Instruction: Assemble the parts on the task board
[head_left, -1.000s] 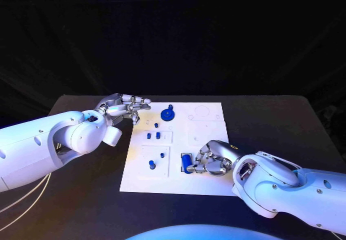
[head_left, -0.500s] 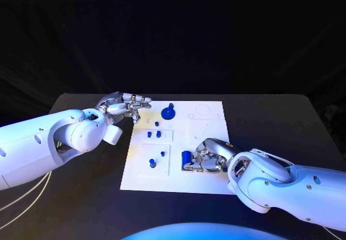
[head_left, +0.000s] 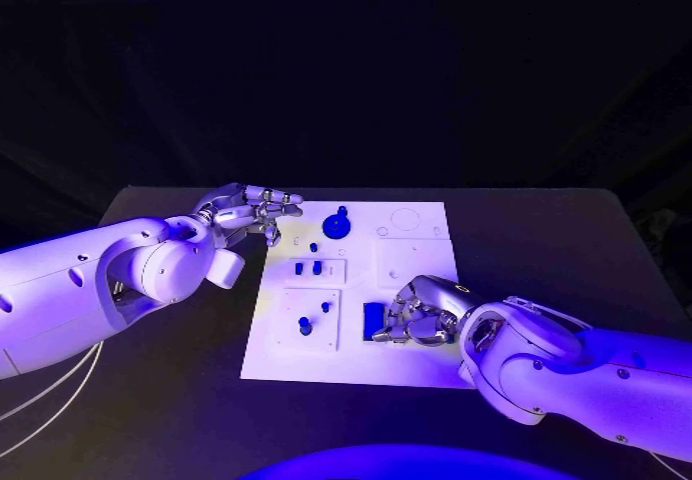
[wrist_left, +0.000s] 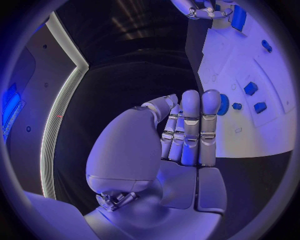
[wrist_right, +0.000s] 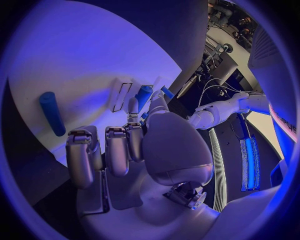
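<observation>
Right hand fingers: the fingers (head_left: 392, 322) of the right hand (head_left: 421, 314) are curled in close beside a blue bar part (head_left: 374, 318), at the near right of the task board (head_left: 418, 370). I cannot tell if they pinch it or just touch it (the wrist view shows a blue bar (wrist_right: 52, 113) lying free on the white board, apart from the fingers).

Left hand fingers: the fingers (head_left: 271, 212) of the left hand (head_left: 248, 212) are stretched out nearly straight and pressed together, holding nothing. They hang at the far left edge of the board.

What changed: a second ago the right hand sat in about the same place on the board. Now it has barely moved, and the bar is still in about the same place. The left hand has stayed put.

What it means: I think the bar already sits in its slot, so this step is about done.

Other parts: a round blue knob (head_left: 336, 224) stands at the far end. Two small blue pegs (head_left: 306, 268) sit in the middle plate. Two more blue pieces sit in the near left plate.

Bench: the black bench (head_left: 577, 240) carries the board.
</observation>
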